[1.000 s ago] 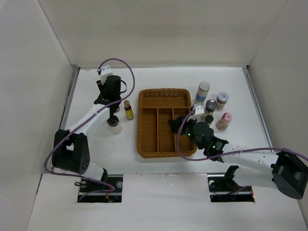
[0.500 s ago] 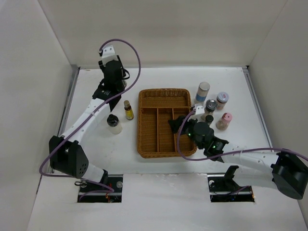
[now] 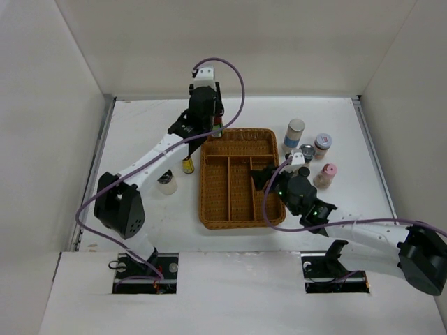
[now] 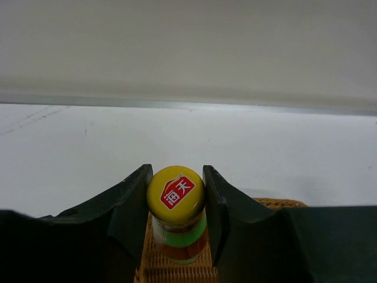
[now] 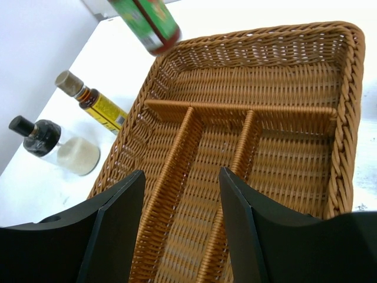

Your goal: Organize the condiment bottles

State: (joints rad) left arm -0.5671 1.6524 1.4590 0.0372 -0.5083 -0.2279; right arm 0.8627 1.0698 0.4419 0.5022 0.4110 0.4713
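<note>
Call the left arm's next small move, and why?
Probably carry the bottle slightly inward and down into the far compartment of the tray. The left jaws are shut on the bottle's yellow-capped top. It hangs above the tray's far-left rim, not yet inside, and every compartment looks empty.

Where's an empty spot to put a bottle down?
The wicker tray has every compartment bare, though the left gripper holds a yellow-capped bottle over its far-left corner. The table between the tray's near rim and the arm bases is free too. Crowded: right of the tray, from blue-labelled bottle to pink-capped bottle.
</note>
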